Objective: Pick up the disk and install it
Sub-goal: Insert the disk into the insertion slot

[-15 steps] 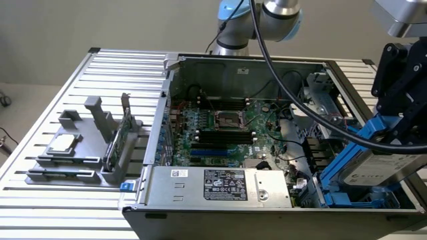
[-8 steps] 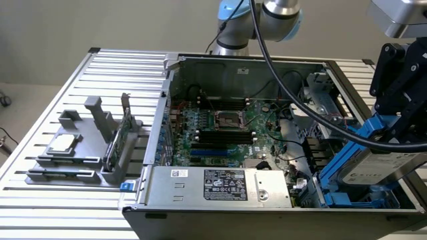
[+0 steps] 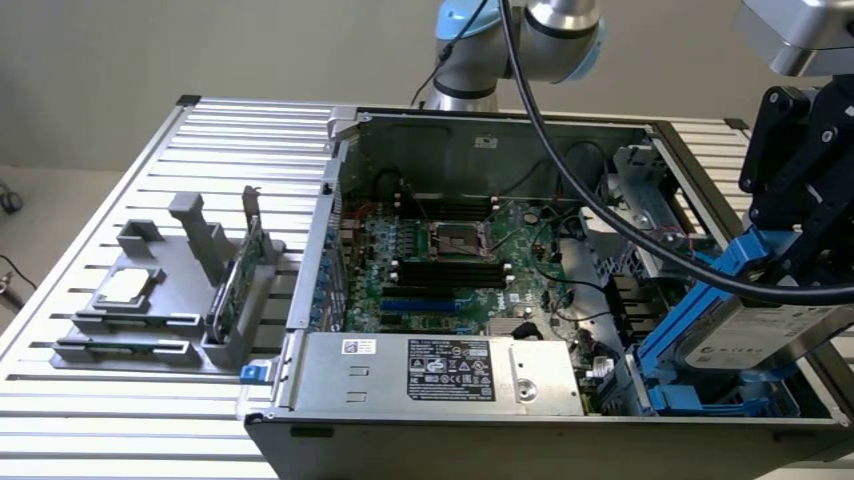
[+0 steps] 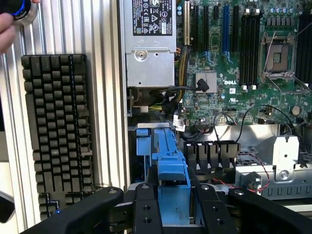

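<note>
Your claw (image 3: pixel 781 262) is clenched on the disk (image 3: pixel 767 325), with 2 fingers (image 4: pixel 146 209) pinching the sides of its blue carrier. The disk hangs tilted at the exterior view's lower right, label side facing that camera. Its low end is at the blue bay (image 3: pixel 667 345) of the open case (image 3: pixel 467 125), though you cannot tell whether they touch. The tilt probably lines the carrier up with the bay's rails. Judged from this, the disk is not yet seated.
</note>
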Robot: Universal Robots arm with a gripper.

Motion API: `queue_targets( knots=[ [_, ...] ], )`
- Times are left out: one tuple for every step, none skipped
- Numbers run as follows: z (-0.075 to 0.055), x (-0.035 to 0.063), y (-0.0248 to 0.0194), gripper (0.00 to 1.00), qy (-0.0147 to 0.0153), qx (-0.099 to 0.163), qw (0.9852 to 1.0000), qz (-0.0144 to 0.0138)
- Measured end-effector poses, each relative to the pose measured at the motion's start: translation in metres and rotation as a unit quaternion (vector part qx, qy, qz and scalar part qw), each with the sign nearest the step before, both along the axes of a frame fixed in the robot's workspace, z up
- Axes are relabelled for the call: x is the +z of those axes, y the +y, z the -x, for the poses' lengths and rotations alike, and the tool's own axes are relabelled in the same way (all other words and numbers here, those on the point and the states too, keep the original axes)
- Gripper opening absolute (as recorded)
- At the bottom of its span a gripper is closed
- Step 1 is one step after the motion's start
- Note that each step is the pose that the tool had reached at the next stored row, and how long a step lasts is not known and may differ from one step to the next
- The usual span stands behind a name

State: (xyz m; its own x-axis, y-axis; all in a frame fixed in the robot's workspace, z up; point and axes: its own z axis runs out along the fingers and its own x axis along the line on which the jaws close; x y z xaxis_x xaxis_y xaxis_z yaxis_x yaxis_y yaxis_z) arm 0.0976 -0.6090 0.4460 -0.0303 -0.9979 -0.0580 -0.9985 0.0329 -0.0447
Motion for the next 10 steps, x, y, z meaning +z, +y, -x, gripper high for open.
queue_targets(
  knots=[
    [0.0000, 0.0000, 0.0000, 0.33, 0.0000, 0.000, 1.0000, 0.0000],
    [0.0000, -0.0003, 0.0000, 0.33, 0.0001, 0.000, 1.0000, 0.0001],
    [0.0000, -0.0004, 0.0000, 0.33, 0.0002, 0.000, 1.0000, 0.0001],
    [-0.0001, -0.0005, 0.0000, 0.33, 0.0004, 0.000, 1.0000, 0.0000],
    [-0.0002, -0.0005, 0.0000, 0.33, 0.0009, 0.000, 1.0000, 0.0000],
    [-0.0003, -0.0008, -0.0003, 0.33, 0.0012, 0.000, 1.0000, -0.0002],
    [-0.0004, -0.0010, -0.0006, 0.33, 0.0015, 0.000, 1.0000, -0.0006],
    [-0.0005, -0.0012, -0.0008, 0.33, 0.0017, 0.000, 1.0000, -0.0010],
    [-0.0006, -0.0014, -0.0010, 0.33, 0.0018, 0.000, 1.0000, -0.0016],
    [-0.0007, -0.0015, -0.0014, 0.33, 0.0019, 0.001, 1.0000, -0.0025]
  ],
)
